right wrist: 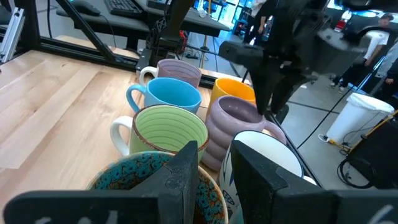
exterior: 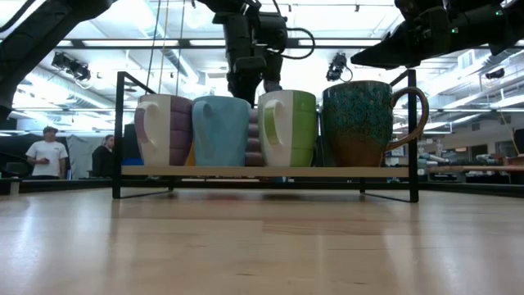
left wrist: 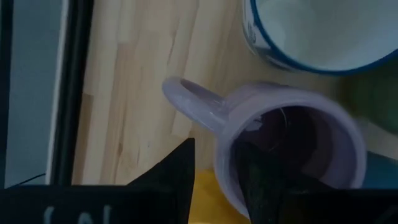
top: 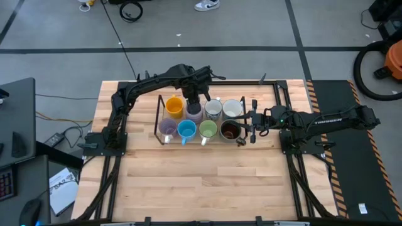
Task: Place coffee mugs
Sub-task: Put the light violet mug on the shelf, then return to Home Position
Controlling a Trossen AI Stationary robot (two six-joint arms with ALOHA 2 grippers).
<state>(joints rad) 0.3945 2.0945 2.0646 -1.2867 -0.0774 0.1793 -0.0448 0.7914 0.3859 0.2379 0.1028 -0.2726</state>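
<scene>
Left wrist view: left claw point(left wrist: 214, 180) straddles lavender mug point(left wrist: 292, 149) rim.

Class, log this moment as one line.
left gripper: astride lavender mug rim, rack back row | right gripper: over dark teal mug rim

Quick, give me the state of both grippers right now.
Left gripper: open, fingers straddling the rim of the lavender mug in the back row.
Right gripper: hovers above the rim of the dark brown mug; holding nothing.
</scene>
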